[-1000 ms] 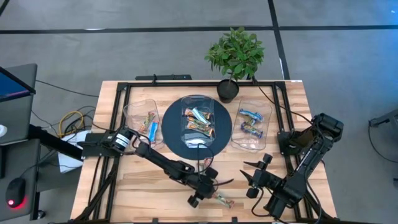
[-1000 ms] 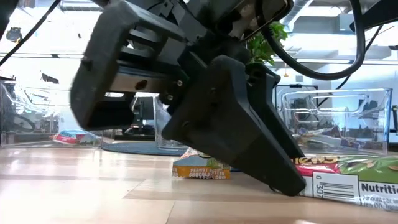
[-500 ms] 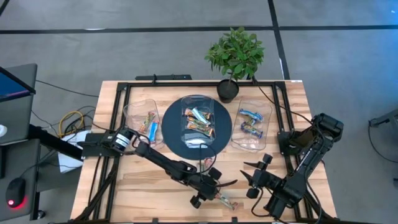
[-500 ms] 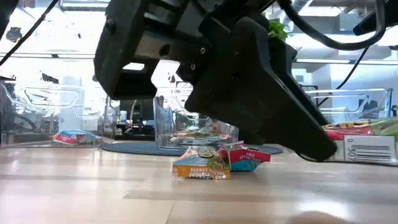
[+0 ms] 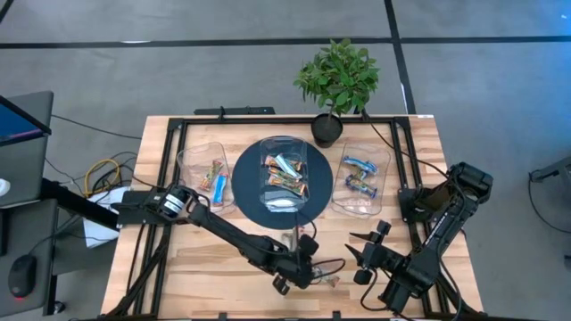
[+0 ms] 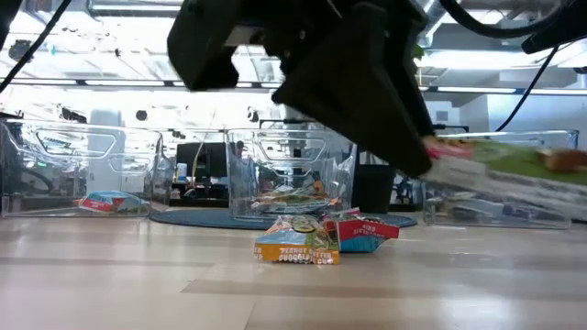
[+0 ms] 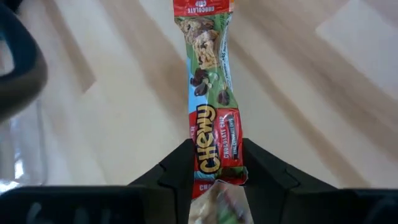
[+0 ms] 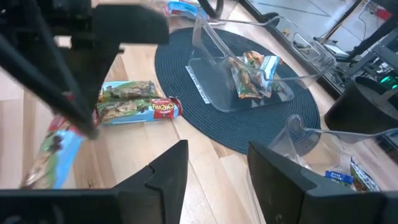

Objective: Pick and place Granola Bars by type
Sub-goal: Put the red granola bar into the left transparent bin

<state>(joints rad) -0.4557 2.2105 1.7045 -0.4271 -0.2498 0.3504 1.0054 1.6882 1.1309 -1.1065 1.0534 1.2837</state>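
Note:
My left gripper (image 5: 302,273) is over the near middle of the table, shut on a red-and-green Chewy granola bar (image 7: 209,93), which also shows in the low view (image 6: 514,170). Two more bars (image 6: 316,240) lie flat on the wood just in front of the round mat, also seen in the right wrist view (image 8: 134,102). Other bars lie in the left tub (image 5: 207,174), the centre tub (image 5: 284,171) and the right tub (image 5: 361,178). My right gripper (image 8: 214,168) is open and waits at the near right, touching nothing. My left gripper pinches the Chewy bar between its two fingers at one end of the wrapper (image 7: 217,171), the fingers lying along the bar's length. The bar sticks out beyond the fingertips, lifted clear of the table and nearly level (image 6: 523,174).
The centre tub stands on a dark round mat (image 5: 250,192). A potted plant (image 5: 337,80) is at the far edge. A black frame (image 5: 169,134) runs along the table's sides. Bare wood lies at the near left.
My left gripper has risen from the tabletop with the Chewy bar. The bar lay flat on the wood a second ago and now hangs clear above it, nearly level. The two bars by the mat have stayed put.

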